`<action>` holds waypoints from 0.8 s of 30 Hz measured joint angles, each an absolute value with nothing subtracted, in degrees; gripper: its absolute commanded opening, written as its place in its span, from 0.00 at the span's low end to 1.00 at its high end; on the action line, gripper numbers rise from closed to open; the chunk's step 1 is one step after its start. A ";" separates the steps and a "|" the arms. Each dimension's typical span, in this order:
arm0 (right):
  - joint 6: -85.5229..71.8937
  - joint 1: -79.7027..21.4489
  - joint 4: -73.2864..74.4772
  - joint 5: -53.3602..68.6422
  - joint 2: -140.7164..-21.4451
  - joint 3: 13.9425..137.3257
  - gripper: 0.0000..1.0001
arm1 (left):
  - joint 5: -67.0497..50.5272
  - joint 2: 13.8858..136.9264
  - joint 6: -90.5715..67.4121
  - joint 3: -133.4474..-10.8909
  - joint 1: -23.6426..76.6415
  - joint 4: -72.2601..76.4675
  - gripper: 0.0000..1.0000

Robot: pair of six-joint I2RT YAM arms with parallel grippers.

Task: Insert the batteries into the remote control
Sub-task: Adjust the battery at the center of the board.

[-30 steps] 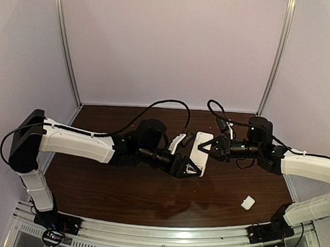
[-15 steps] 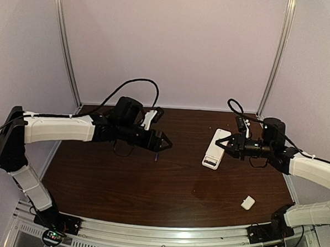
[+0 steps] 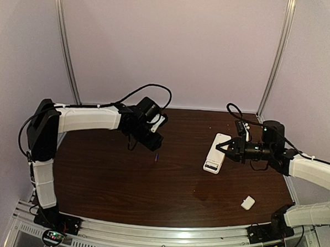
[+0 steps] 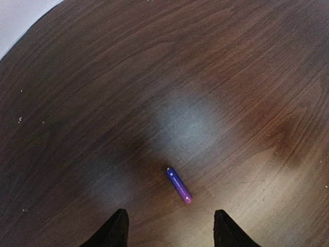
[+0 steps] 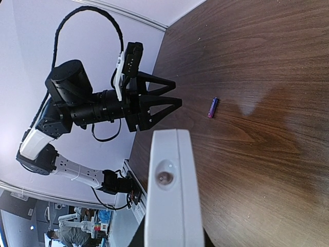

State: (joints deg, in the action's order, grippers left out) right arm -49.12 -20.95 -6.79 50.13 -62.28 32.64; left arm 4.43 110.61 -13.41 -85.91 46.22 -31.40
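Observation:
One purple-blue battery [image 3: 156, 156] lies on the dark wood table; a second battery shows in the remote's open compartment. My left gripper [image 3: 153, 142] is open and empty, pointing down just behind the battery. In the left wrist view the battery [image 4: 179, 185] lies slantwise just ahead of the gap between the fingertips [image 4: 119, 227]. My right gripper [image 3: 230, 151] is shut on the far end of the white remote control [image 3: 216, 153], which I hold right of centre. The right wrist view shows the remote [image 5: 172, 195] end-on, with the battery [image 5: 212, 108] and the left gripper [image 5: 160, 101] beyond it.
A small white square cover piece [image 3: 248, 202] lies on the table near the front right. Pale booth walls and metal posts [image 3: 66, 52] close in the back and sides. Black cables loop over both arms.
My left gripper has pulled away from the remote, swung left and back, and now points down over the battery. The right gripper has shifted the remote slightly right.

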 measured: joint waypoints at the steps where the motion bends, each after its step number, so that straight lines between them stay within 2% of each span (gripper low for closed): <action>1: -49.06 -20.91 -6.76 50.17 -62.28 32.62 0.00 | 4.60 111.59 -13.06 -86.87 46.22 -31.59 0.60; 10: -48.80 -20.80 -6.61 50.33 -62.28 32.60 0.00 | 5.54 121.38 -11.81 -95.09 46.22 -35.22 0.54; 17: -48.80 -20.75 -6.61 50.52 -62.19 32.58 0.00 | 8.34 121.89 -11.14 -95.35 46.22 -37.19 0.46; 24: -48.80 -20.73 -6.39 50.61 -61.54 32.23 0.00 | 11.07 121.86 -10.72 -93.03 46.22 -37.91 0.42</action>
